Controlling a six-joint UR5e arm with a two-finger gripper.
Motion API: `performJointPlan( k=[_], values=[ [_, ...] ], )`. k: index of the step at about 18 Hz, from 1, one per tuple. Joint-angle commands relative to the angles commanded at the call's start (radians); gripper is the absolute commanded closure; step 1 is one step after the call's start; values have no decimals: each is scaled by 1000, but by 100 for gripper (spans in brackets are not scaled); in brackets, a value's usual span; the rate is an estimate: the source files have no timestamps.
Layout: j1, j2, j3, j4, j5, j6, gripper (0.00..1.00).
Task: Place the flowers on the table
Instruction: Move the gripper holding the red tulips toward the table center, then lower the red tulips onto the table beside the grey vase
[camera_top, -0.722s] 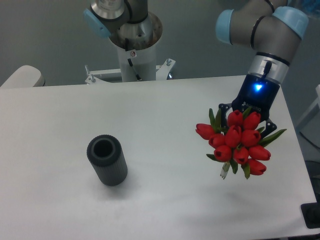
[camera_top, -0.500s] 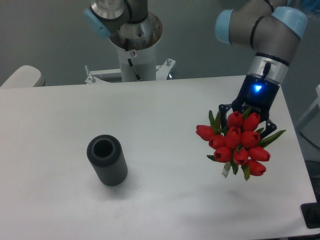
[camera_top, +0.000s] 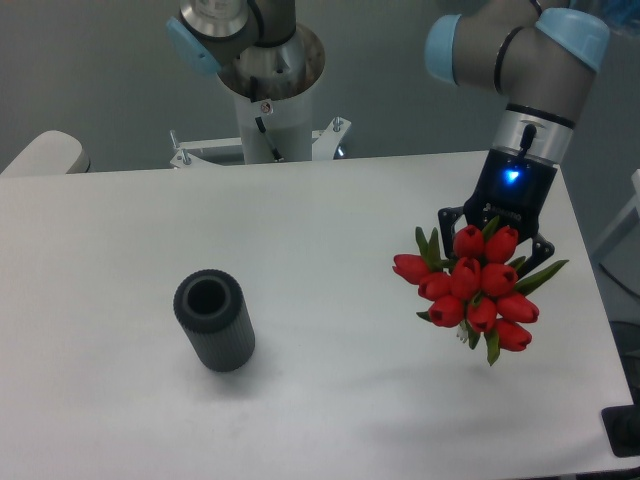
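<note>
The flowers (camera_top: 472, 285) are a bunch of red tulips with green leaves, held in the air above the right part of the white table (camera_top: 330, 230). The blooms face the camera and hide most of the stems; a short stem end pokes out below. My gripper (camera_top: 495, 228) sits right behind the blooms, shut on the flowers, with a blue light lit on its body. Its fingertips are hidden by the blooms.
A dark grey ribbed cylinder vase (camera_top: 213, 320) stands upright on the left half of the table, its mouth open. The arm's white base column (camera_top: 270, 95) stands behind the far edge. The table's right edge is close to the flowers.
The gripper and the flowers have hardly moved.
</note>
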Motion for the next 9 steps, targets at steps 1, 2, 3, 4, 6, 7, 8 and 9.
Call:
performJointPlan(
  k=[1, 2, 3, 4, 6, 7, 8, 9],
  values=[
    [-20, 0, 6, 2, 49, 0, 69],
    [-44, 0, 12, 0, 103, 0, 69],
    [-67, 0, 15, 2, 161, 0, 69],
    [-87, -2, 14, 3, 213, 0, 69],
    [-118, -2, 8, 3, 282, 0, 69],
    [-129, -2, 8, 3, 304, 0, 69],
    [-138, -3, 6, 3, 330, -2, 69],
    [-147, -3, 5, 2, 356, -2, 69]
  ],
)
